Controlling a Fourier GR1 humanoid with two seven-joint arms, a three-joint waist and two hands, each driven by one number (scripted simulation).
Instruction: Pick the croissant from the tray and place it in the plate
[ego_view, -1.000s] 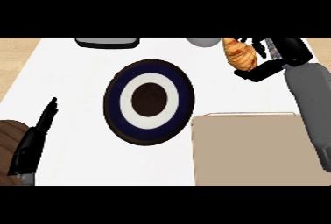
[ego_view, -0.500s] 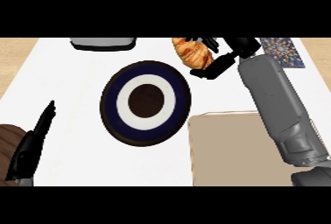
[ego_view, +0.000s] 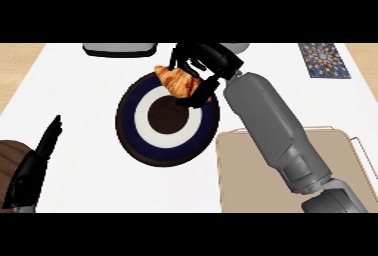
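Note:
My right hand (ego_view: 207, 62) is curled round a golden-brown croissant (ego_view: 177, 82) and holds it over the far right rim of the plate (ego_view: 133, 135). The plate is round, dark navy with a white ring and a brown centre, and lies mid-counter. The beige tray (ego_view: 251, 200) sits at the lower right, partly hidden by my right forearm, with nothing showing on its visible surface. My left hand (ego_view: 33, 167) rests open at the lower left edge, fingers pointing up.
A grey rounded object (ego_view: 118, 49) lies at the counter's far edge, left of my right hand. A patterned dark mat (ego_view: 325, 60) lies at the far right. A brown round surface (ego_view: 9, 152) shows at the left edge beside my left hand.
My right hand has carried the croissant leftward and nearer, from the far right corner to above the plate's far right rim. My left hand has stayed put.

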